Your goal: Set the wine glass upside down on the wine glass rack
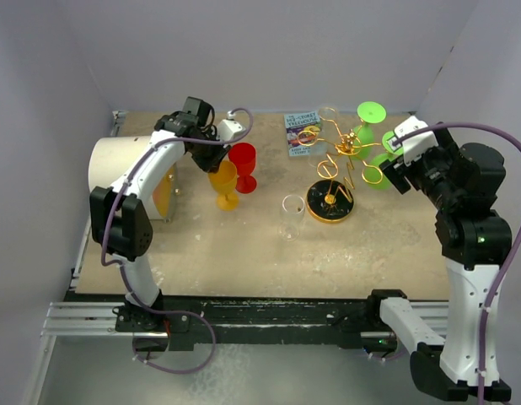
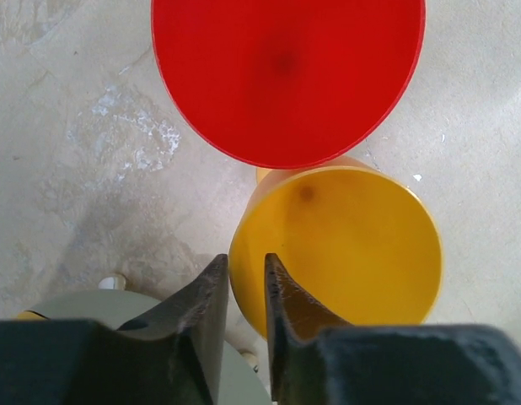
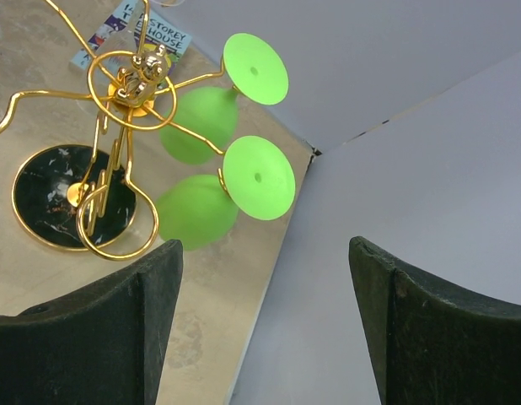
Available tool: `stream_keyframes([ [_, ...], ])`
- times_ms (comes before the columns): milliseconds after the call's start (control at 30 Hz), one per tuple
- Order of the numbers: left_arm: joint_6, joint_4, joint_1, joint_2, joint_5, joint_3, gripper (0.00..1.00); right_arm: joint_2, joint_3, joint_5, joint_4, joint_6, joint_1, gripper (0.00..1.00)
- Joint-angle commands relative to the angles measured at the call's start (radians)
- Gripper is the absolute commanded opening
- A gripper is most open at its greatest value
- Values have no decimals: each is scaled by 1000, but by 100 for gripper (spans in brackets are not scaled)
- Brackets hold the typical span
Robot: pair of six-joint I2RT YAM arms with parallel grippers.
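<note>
Toward the table's (image 1: pixel 244 245) far-left corner, left end effector (image 2: pixel 244 261) pinches the upright yellow wine glass (image 2: pixel 345 253), right end effector (image 3: pixel 265 245) spread empty by the wine glass rack (image 1: pixel 332 169); inverting and hanging remain.

The left arm (image 1: pixel 134 181) reaches forward with its elbow bent, and the left gripper (image 2: pixel 242 263) points down at a slant, its fingers (image 2: pixel 206 308) close together (only a thin gap shows). The right arm (image 1: pixel 464 221) stands upright and folded, and the right gripper (image 3: pixel 265 253) is spread wide, holding nothing.
</note>
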Motion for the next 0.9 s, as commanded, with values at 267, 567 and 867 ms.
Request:
stream_keyframes([
  [267, 32, -34, -8, -148, -9, -76, 0, -14, 1, -68, 28, 58, -6, 82],
  [567, 102, -175, -9, -453, 211, -162, 0, -30, -7, -217, 8, 108, -6, 93],
  [867, 81, -122, -8, -695, 320, -85, 0, 71, 98, -459, 30, 254, -7, 98],
])
